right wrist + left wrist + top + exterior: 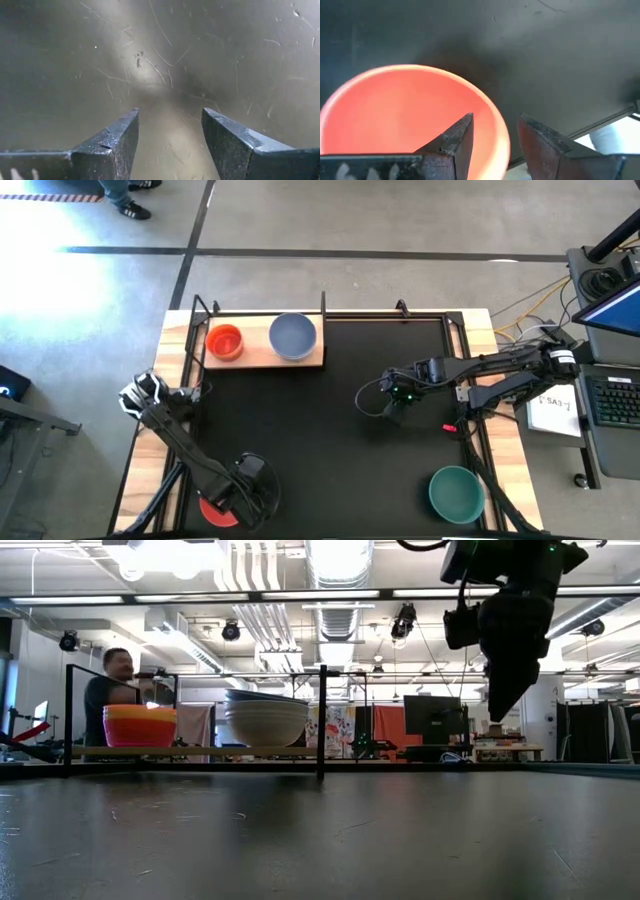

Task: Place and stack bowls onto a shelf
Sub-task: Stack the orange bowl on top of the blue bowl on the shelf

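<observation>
Because the flat light-wood plank shelf [262, 356] lies at about eleven o'clock on the black tabletop mat [330, 430], framed by thin black uprights, it already serves as the collecting place: a stack of small round plastic bowls [225, 341], orange-red on top, occupies its left end, and a stack of larger bowls topped by a pale blue one [293, 336] sits just beside it on the right end. In the low view the small stack [139, 725] shows an orange layer over magenta, and the large stack [266, 721] shows a white bowl under the blue rim, so nesting by size appears to be the plan. Two bowls remain off the shelf. A larger red round plastic bowl [217, 513] rests at about seven o'clock near the mat's front edge, and the left gripper [248, 492] hangs directly over it; its wrist view shows the fingers apart with one fingertip [456, 140] inside the red bowl [410, 112] and the other outside, straddling the rim, which reads as a rim pinch being set up but not yet clamped. A teal round plastic bowl [457, 492] waits at about five o'clock, well apart from both arms. Meanwhile the right gripper [392, 402] hovers above bare mat just right of centre, fingers spread wide and holding nothing, probably kept clear of the left arm's route to the shelf.
</observation>
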Action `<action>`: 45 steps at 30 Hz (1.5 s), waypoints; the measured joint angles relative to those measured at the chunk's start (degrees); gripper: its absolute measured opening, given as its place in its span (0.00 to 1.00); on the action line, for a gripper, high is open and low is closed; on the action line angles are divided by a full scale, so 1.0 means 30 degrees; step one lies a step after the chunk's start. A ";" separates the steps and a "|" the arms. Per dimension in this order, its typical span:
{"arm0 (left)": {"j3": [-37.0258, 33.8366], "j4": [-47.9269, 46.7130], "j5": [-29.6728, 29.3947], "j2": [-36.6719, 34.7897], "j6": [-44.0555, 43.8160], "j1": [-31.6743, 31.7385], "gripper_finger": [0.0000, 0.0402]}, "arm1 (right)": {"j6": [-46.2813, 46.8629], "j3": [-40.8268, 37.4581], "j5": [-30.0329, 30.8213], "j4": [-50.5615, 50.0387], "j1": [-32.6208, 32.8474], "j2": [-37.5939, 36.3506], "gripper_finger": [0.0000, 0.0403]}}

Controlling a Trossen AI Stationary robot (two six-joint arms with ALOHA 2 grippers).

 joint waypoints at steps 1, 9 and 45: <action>-0.0008 0.0130 -0.0005 0.0147 -0.0251 -0.0077 0.34 | -0.0144 0.0000 0.0006 0.0090 0.0000 -0.0004 0.50; -0.0235 0.0486 0.0989 0.1381 0.0180 -0.0187 0.34 | -0.0396 0.0000 0.0013 0.0229 0.0000 -0.0004 0.50; 0.2856 -0.3031 -0.1935 0.0778 2.3546 0.6436 0.00 | 0.2059 -0.0007 -0.0608 -0.0308 0.0000 -0.0012 0.50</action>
